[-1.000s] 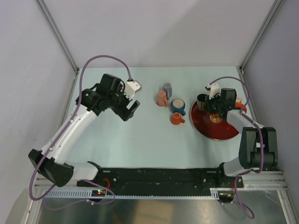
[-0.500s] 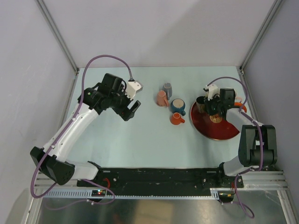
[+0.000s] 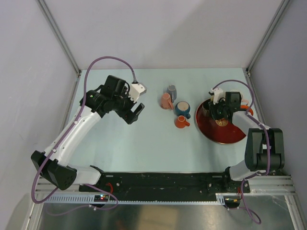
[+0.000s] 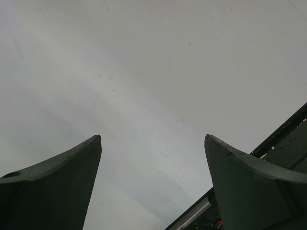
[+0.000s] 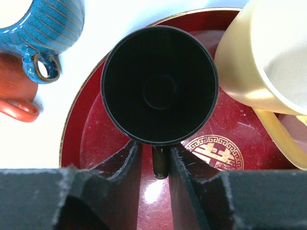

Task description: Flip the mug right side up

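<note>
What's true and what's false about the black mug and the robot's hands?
The shiny black mug stands on the round red plate. True.
The black mug is upside down. False: its open mouth faces up.
The left hand is squeezed shut. False: it is wide open and empty.
The black mug's handle sits between the fingers of the right hand. True.

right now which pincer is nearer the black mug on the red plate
Right. The right pincer straddles the handle of the black mug on the red plate. The left pincer hovers over the table far to its left.
</note>
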You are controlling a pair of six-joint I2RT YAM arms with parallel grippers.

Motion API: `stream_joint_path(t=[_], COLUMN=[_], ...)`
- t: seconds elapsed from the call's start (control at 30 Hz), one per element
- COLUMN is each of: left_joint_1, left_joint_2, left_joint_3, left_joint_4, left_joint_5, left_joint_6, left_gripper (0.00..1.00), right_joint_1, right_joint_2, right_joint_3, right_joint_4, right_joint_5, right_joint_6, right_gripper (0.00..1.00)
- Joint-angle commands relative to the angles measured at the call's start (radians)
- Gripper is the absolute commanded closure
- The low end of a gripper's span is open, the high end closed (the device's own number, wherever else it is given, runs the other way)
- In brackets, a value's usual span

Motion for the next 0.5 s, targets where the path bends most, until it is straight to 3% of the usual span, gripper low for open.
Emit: stream_joint_path(t=[0.0, 0.47], left_joint_1=[0.009, 0.008], left_joint_2=[-0.012, -0.015], left_joint_3=[0.027, 0.012], left_joint_4=[0.001, 0.002], left_joint_5=[0.033, 0.032], left_joint_6=[0.016, 0.014], left_gripper=[0.08, 0.08], right_joint_1=[0.006, 0.041], right_joint_2=[-0.005, 0.042], right_joint_3=[0.043, 0.067], right_joint_4=[0.025, 0.077], right_joint_5=[0.0, 0.029], right_joint_6=[0.017, 0.015], right_gripper=[0.71, 0.75])
